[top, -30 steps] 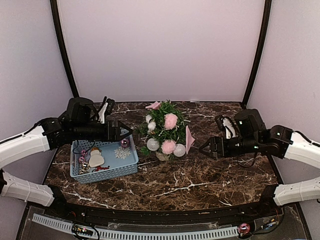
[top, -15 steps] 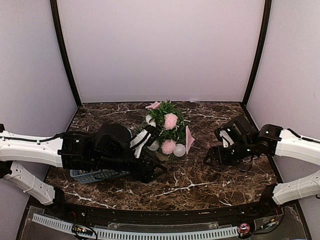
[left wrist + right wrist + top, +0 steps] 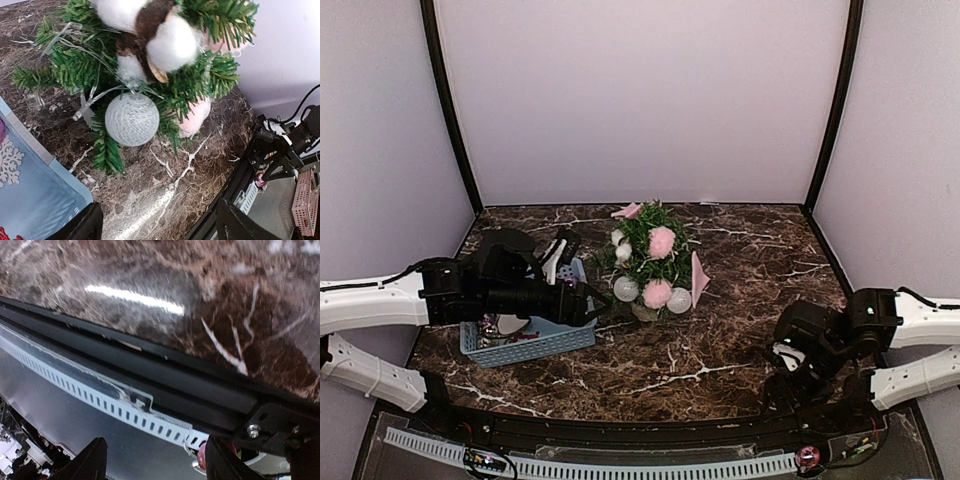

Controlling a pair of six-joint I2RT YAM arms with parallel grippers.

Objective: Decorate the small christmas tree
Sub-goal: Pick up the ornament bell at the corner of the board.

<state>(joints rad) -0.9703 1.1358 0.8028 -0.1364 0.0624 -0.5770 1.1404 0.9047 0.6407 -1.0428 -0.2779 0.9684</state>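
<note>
Left wrist view: I see the left end effector (image 3: 159, 227) open, empty, near the small christmas tree (image 3: 150, 75); the right end effector (image 3: 157, 462) is open above the tabletop (image 3: 150, 285) edge.

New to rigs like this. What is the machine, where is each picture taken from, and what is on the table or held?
Two robot arms with two-finger grippers are bolted to a table. The wide picture looks down from above and behind them; the other two come from wrist cameras. On the table stand a small christmas tree, hung with pink pompoms and silvery balls, and a blue basket of ornaments. The left gripper, near the tree, and the right gripper, over the table's near edge, are open and empty.
</note>
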